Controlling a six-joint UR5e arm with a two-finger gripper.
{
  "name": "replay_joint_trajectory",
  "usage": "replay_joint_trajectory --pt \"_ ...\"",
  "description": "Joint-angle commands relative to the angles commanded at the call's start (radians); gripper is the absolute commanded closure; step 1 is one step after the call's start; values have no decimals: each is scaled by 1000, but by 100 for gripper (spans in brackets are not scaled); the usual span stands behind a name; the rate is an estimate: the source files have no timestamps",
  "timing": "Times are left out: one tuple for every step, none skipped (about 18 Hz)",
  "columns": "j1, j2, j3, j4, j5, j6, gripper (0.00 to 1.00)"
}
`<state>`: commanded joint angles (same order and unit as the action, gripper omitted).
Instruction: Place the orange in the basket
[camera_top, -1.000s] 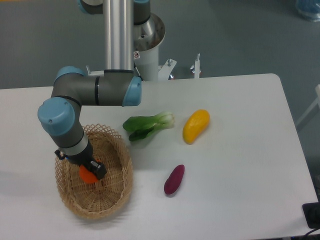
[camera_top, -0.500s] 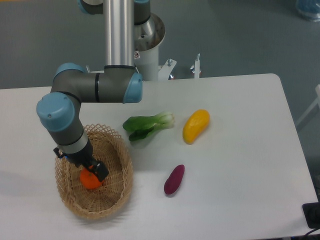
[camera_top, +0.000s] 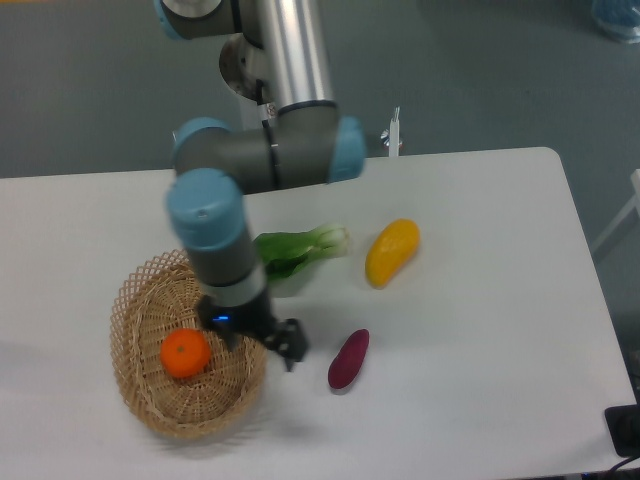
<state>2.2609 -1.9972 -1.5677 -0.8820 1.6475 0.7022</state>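
Observation:
The orange (camera_top: 186, 353) lies free inside the light tan wicker basket (camera_top: 150, 415) at the front left of the table. My gripper (camera_top: 275, 345) hangs over the basket's right rim, to the right of the orange and apart from it. Its dark fingers (camera_top: 292, 347) point down and stand open with nothing between them. The arm's grey and blue links rise above the basket's right side and hide part of its far rim.
A green bok choy (camera_top: 300, 250) lies just behind the gripper, partly covered by the arm. A yellow mango-shaped fruit (camera_top: 391, 252) sits right of it. A purple eggplant-like vegetable (camera_top: 348, 360) lies close to the gripper's right.
The gripper let go of the orange, which now rests in the basket. The arm has swung to the right, and the gripper has moved from inside the basket to its right rim.

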Motion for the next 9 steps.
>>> replay_joint_trajectory --pt "21 0 -2 0 -5 31 0" --pt "41 -3 -5 -2 -15 55 0" --pt "61 -3 -8 -3 -26 80 0" --pt "78 -3 -12 -12 -34 109 0" --pt "86 0 -18 -32 -40 135 0" --pt "86 2 -20 -43 -41 151 0" --pt "86 3 -28 -46 -43 151 0" --pt "85 2 -31 -43 -44 151 0" --pt "85 2 -31 -43 -45 151 0"
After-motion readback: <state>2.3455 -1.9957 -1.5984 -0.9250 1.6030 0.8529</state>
